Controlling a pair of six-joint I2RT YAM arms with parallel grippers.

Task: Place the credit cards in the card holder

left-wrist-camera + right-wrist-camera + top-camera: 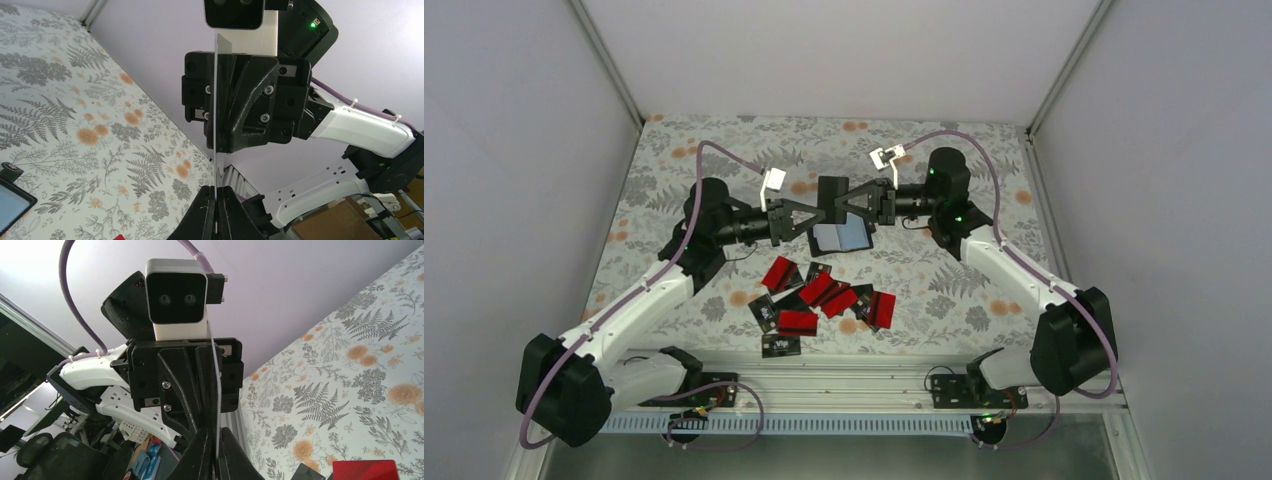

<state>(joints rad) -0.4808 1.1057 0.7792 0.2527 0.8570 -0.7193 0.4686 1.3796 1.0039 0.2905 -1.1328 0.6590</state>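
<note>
The left gripper (821, 212) and the right gripper (853, 205) meet tip to tip above the middle of the worktop (964, 170). Both are pinched shut on the same card (832, 190), one from each side. The card hangs between them about level, its dark face up, and each wrist view shows only its thin edge. Which of its sides is the long one cannot be told. The card holder (842, 238) lies open just below and nearer, blue-grey inside up. The other credit cards (824, 295) lie scattered toward the near edge.
</note>
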